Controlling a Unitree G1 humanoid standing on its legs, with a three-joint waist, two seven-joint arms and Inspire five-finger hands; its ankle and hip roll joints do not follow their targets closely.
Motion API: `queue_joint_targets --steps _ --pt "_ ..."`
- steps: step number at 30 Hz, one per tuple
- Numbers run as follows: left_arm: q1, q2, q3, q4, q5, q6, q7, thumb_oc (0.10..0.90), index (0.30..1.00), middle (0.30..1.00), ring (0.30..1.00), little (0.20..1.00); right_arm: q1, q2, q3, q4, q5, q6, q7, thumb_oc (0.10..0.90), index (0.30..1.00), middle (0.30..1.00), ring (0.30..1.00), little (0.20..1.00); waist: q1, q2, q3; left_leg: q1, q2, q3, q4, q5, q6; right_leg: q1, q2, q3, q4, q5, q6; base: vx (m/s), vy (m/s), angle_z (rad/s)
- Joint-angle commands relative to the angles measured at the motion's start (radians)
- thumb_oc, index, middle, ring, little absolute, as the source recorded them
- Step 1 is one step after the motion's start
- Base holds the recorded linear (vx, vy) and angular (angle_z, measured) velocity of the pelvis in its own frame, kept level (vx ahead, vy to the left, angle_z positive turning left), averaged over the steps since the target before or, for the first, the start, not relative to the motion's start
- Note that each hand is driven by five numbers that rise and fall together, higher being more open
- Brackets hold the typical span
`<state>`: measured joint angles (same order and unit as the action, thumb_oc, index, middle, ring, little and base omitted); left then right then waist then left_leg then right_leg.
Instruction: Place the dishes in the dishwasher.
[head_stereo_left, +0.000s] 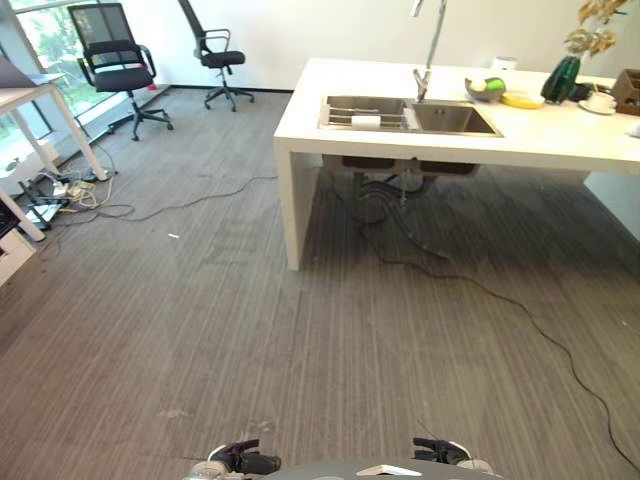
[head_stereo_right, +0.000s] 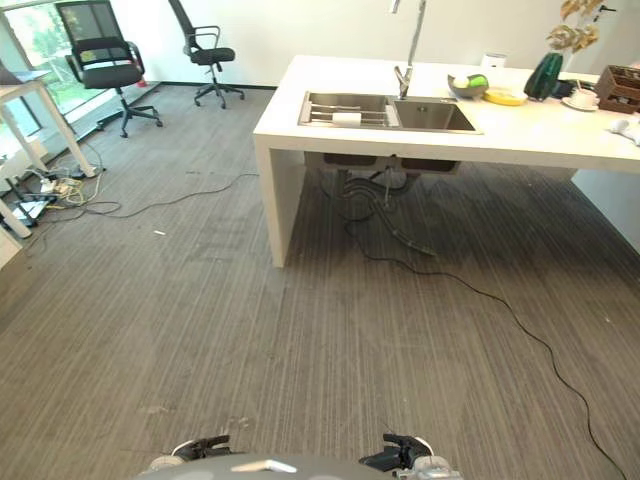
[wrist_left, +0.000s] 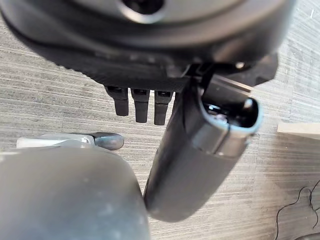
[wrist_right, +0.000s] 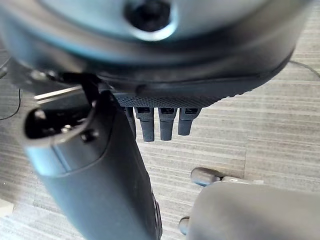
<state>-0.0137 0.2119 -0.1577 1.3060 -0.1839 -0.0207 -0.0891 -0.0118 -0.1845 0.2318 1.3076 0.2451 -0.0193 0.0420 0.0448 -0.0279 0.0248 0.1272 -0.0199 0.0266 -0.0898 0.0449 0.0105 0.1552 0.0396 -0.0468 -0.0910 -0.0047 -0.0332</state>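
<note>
The left hand (wrist_left: 165, 90) is hanging low over the grey carpet (head_stereo_left: 300, 340), its fingers (wrist_left: 141, 107) pointing straight and relaxed, holding nothing, its thumb standing out beside them. The right hand (wrist_right: 165, 115) is hanging the same way over the carpet, fingers (wrist_right: 170, 125) straight and empty.

Going from left to right beyond them: a white table (head_stereo_left: 30, 100) is standing at the far left, with a tangle of cables and a power strip (head_stereo_left: 60, 190) lying on the carpet beside its legs. Two black office chairs are standing at the back, one (head_stereo_left: 115, 60) near the window and another (head_stereo_left: 220, 60) by the wall. A thin cable (head_stereo_left: 190, 200) is trailing across the carpet toward the white desk (head_stereo_left: 450, 135), and another (head_stereo_left: 540, 340) is running out from under the desk to the right.

A steel sink (head_stereo_left: 405, 115) is sitting in the desk near its left edge, with a rack and a white dish (head_stereo_left: 366, 121) lying in its left basin and a tall tap (head_stereo_left: 430, 50) rising behind it. Toward the desk's right edge, along the back, a bowl (head_stereo_left: 485, 89) holding something green, a yellow plate (head_stereo_left: 522, 99), a dark green vase (head_stereo_left: 562, 78) with dried leaves, a white cup on a saucer (head_stereo_left: 600, 102) and a brown box (head_stereo_left: 628, 90) are standing in a row. No dishwasher can be made out.
</note>
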Motion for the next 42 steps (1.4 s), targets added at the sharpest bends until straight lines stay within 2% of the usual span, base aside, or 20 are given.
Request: queue_joint_targets --steps 1,10,11,16,32,42 --pt "-0.035 -0.027 -0.035 0.047 0.068 -0.02 -0.012 0.8 0.9 0.9 0.9 0.9 -0.038 0.0 -0.003 0.01 0.049 -0.026 0.007 0.8 0.9 0.9 0.9 0.9 -0.006 -0.016 -0.009 -0.004 -0.011 -0.006 0.003 -0.076 -0.036 -0.012 -0.017 0.035 0.004 -0.028 0.101 -0.02 -0.002 -0.11" --pt "-0.038 -0.019 -0.034 0.045 0.069 -0.025 -0.01 0.8 0.9 0.9 0.9 0.9 -0.045 -0.018 -0.001 0.007 0.019 -0.034 -0.007 0.8 0.9 0.9 0.9 0.9 -0.011 -0.014 -0.008 -0.004 -0.009 0.006 0.003 -0.076 -0.036 -0.018 -0.015 0.044 0.004 -0.023 0.103 -0.01 -0.002 -0.11" --pt "-0.035 -0.023 -0.037 0.044 0.069 -0.032 -0.011 0.8 0.9 0.9 0.9 0.9 -0.028 -0.008 -0.039 0.033 0.089 -0.03 0.003 0.8 0.9 0.9 0.9 0.9 -0.018 -0.013 -0.009 -0.001 -0.008 0.01 0.003 -0.079 -0.036 -0.017 -0.013 0.05 0.004 -0.022 0.103 -0.01 -0.004 -0.04" --pt "-0.027 -0.027 -0.041 0.045 0.072 -0.035 -0.018 0.8 0.9 0.9 0.9 0.9 -0.01 0.012 -0.045 0.041 0.134 -0.025 0.032 0.8 0.9 0.9 0.9 0.9 -0.022 -0.013 -0.009 0.002 -0.007 0.016 0.003 -0.079 -0.034 -0.019 -0.011 0.058 0.004 -0.018 0.103 -0.01 -0.001 -0.06" --pt "-0.018 -0.033 -0.017 0.056 0.026 -0.029 -0.027 0.8 0.9 0.9 0.9 0.9 -0.003 0.004 -0.035 0.044 0.109 -0.022 0.041 0.8 0.9 0.9 0.9 0.9 -0.015 -0.018 -0.005 0.005 -0.012 0.002 0.003 -0.083 -0.029 -0.014 -0.011 0.057 0.004 -0.022 0.103 0.0 0.001 0.0" --pt "-0.024 -0.03 -0.035 0.036 0.02 -0.039 -0.018 0.8 0.9 0.9 0.9 0.9 -0.026 -0.013 0.0 -0.003 0.071 -0.034 0.039 0.8 0.9 0.9 0.9 0.9 -0.008 -0.013 0.021 -0.013 -0.023 -0.002 0.003 -0.078 -0.023 -0.034 -0.028 0.038 0.023 -0.017 0.107 0.0 0.017 0.01"
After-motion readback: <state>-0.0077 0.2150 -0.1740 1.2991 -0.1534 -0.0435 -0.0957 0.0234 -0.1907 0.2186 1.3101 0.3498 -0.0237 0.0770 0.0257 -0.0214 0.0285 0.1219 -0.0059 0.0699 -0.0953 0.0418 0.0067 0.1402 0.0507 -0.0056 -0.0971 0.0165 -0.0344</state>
